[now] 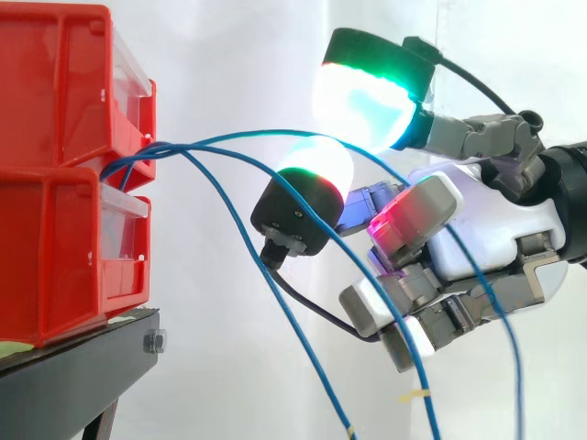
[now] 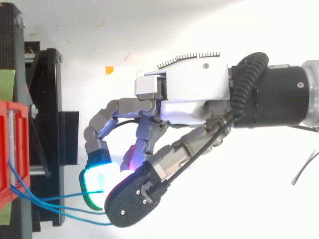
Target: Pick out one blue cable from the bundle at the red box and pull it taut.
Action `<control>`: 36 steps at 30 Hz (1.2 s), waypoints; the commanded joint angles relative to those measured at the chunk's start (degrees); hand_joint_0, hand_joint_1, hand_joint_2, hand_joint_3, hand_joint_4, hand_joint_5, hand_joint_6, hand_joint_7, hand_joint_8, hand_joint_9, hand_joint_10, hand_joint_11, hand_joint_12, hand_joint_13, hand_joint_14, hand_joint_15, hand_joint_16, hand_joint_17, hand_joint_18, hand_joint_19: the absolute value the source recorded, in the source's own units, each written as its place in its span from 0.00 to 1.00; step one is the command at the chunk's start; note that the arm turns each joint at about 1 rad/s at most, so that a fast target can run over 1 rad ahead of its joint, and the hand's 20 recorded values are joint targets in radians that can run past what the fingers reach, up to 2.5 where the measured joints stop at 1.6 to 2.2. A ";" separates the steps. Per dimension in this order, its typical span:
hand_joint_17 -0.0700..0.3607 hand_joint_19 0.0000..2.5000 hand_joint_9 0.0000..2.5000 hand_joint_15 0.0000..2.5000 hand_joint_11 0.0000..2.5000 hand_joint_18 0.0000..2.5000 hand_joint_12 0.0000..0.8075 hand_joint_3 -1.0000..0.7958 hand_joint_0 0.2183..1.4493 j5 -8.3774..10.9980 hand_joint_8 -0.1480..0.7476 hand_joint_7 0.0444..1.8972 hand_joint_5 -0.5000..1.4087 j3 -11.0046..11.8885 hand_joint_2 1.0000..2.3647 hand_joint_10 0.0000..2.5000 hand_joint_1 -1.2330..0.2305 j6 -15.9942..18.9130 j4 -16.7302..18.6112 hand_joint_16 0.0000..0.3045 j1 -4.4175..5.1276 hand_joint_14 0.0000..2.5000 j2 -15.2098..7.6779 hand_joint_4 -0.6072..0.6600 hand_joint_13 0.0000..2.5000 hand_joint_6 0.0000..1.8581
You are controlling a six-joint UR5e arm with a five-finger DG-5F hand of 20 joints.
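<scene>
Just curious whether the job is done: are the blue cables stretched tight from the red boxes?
No, the blue cables leave the red boxes in loose curves and sag down toward the lower edge.

**Colour key to the scene**

The hand point(image 1: 477, 229) has a white shell with grey links, a row of black tick marks along one edge, and a black and silver wrist. Its fingertips point(image 1: 362, 101) are black-backed. Their pads glow white to cyan with green and red rims, and one curled under the palm glows magenta. The cables point(image 1: 229, 211) crossing the pads are blue, with yellow tags point(image 1: 415, 396) below the hand. Ahead of the fingertips, the bins point(image 1: 55, 174) are red with clear fronts, on a black stand point(image 1: 73, 376) bearing a green strip point(image 2: 6, 82). Behind the hand, the curtain point(image 1: 229, 55) is white.
</scene>
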 commanded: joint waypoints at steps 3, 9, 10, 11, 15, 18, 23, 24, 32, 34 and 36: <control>0.41 0.29 0.55 0.21 0.32 0.32 0.41 0.43 0.31 -0.06 0.48 0.57 0.23 0.00 0.02 0.01 0.29 0.00 0.00 0.15 -0.02 0.01 0.00 0.38 0.40 0.49; 0.44 0.27 0.57 0.20 0.30 0.35 0.43 0.47 0.31 -0.06 0.50 0.56 0.24 0.00 0.01 0.01 0.27 0.00 0.00 0.17 -0.02 0.01 0.00 0.35 0.42 0.49; 0.44 0.27 0.58 0.19 0.29 0.36 0.44 0.48 0.32 0.03 0.50 0.56 0.25 0.00 0.01 0.01 0.27 0.00 0.00 0.18 -0.02 0.01 0.00 0.34 0.42 0.49; 0.44 0.26 0.58 0.19 0.29 0.36 0.44 0.48 0.32 0.03 0.50 0.56 0.25 0.00 0.01 0.01 0.27 0.00 0.00 0.18 -0.02 0.01 0.00 0.34 0.42 0.49; 0.45 0.24 0.55 0.14 0.22 0.37 0.46 0.48 0.31 0.03 0.52 0.55 0.25 0.00 0.01 0.01 0.27 0.00 0.00 0.18 -0.02 0.01 0.00 0.33 0.41 0.49; 0.47 0.23 0.52 0.11 0.18 0.36 0.46 0.48 0.31 0.03 0.55 0.53 0.25 0.00 0.00 0.01 0.28 0.00 0.09 0.19 -0.02 0.00 0.00 0.32 0.38 0.49; 0.47 0.23 0.49 0.11 0.17 0.34 0.46 0.47 0.30 0.03 0.54 0.54 0.25 0.00 0.00 0.01 0.31 -0.09 0.09 0.20 -0.02 0.00 0.00 0.33 0.35 0.48; 0.48 0.24 0.48 0.11 0.16 0.34 0.47 0.47 0.30 0.03 0.54 0.54 0.25 0.00 0.00 0.01 0.32 -0.26 0.09 0.20 -0.02 0.00 0.09 0.33 0.34 0.48; 0.48 0.24 0.46 0.11 0.16 0.31 0.47 0.46 0.30 0.03 0.54 0.55 0.25 0.00 0.00 0.01 0.33 -3.60 0.00 0.20 -0.02 0.00 0.00 0.34 0.32 0.48; 0.48 0.24 0.46 0.12 0.16 0.31 0.48 0.46 0.30 0.03 0.54 0.55 0.25 0.00 0.00 0.01 0.33 -4.04 -0.09 0.20 -0.02 0.00 0.00 0.35 0.32 0.48; 0.48 0.24 0.46 0.12 0.17 0.31 0.48 0.45 0.30 0.03 0.54 0.55 0.25 0.00 0.00 0.01 0.33 -4.39 -0.09 0.20 0.07 0.00 0.09 0.35 0.32 0.48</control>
